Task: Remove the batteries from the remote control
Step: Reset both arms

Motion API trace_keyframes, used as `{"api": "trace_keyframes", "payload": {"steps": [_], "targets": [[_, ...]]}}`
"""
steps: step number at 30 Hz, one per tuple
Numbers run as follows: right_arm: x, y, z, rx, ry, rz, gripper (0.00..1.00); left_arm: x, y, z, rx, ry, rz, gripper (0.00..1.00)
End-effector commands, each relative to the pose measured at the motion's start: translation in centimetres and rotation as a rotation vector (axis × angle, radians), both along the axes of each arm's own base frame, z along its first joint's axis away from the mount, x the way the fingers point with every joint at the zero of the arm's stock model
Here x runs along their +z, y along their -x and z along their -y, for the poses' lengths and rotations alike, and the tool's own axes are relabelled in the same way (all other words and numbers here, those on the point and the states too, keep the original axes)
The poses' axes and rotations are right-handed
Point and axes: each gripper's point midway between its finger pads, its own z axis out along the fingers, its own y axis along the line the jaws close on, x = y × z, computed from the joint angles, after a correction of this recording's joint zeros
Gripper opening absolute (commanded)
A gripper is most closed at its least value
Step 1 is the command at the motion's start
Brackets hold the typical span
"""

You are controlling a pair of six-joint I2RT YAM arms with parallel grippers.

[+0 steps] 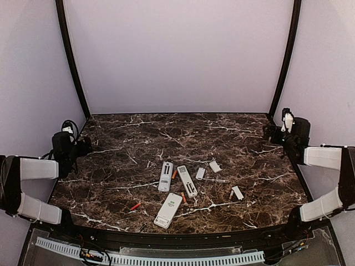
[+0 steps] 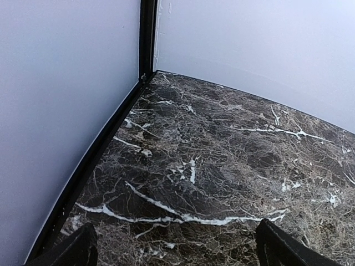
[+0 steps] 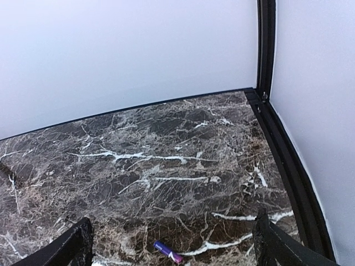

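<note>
Nearest remote [image 1: 168,210], batteries [image 1: 135,206] loose near it on table [image 1: 111,133], covers [image 1: 237,192] detached. Left gripper [image 2: 176,246], right gripper [image 3: 173,241] spread, empty. Unloading apparently mostly done; remaining cells indeterminable.

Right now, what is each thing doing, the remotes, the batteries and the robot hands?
Left gripper: open, empty.
Right gripper: open, empty.
Batteries: several lying loose on the table.
Remotes: three, lying flat, untouched; whether emptied, cannot tell.
Cover plates: three, off, lying loose.
Small purple cylinder: lying below the right gripper.
</note>
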Motion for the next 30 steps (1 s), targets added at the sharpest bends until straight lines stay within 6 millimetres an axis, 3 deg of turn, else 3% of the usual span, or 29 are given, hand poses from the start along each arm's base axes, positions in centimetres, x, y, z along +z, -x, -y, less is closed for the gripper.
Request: {"api": "trace_keyframes", "payload": {"steps": [1,3,5,9,10,11,15,30], "targets": [[1.3,-1.4,0.4,0.005,0.078,0.177,0.96,1.8,-1.6,0.5,-0.051,-0.062,0.126,0.99],[0.1,-1.6,0.6,-0.004,0.092,0.176,0.96,2.7,-2.2,0.9,-0.072,-0.06,0.192,0.99],[-0.1,-1.9,0.6,0.006,0.108,0.16,0.95,2.4,-2.7,1.3,-0.087,-0.077,0.19,0.99],[0.6,-1.8,0.9,0.0,0.155,0.214,0.94,2.5,-4.2,1.4,-0.071,-0.146,0.181,0.99],[1.1,-1.7,1.0,-0.007,0.168,0.247,0.95,1.3,-4.5,2.1,-0.089,-0.163,0.165,0.99],[1.0,-1.4,1.1,-0.016,0.181,0.283,0.96,1.9,-4.6,2.2,-0.09,-0.179,0.216,0.99],[-0.7,-1.5,0.5,0.029,0.191,0.289,0.99,1.3,-4.4,3.0,-0.11,-0.196,0.222,0.99],[-0.7,-1.3,-0.1,0.058,0.19,0.317,0.99,0.9,-4.2,3.4,-0.122,-0.206,0.236,0.99]]}}
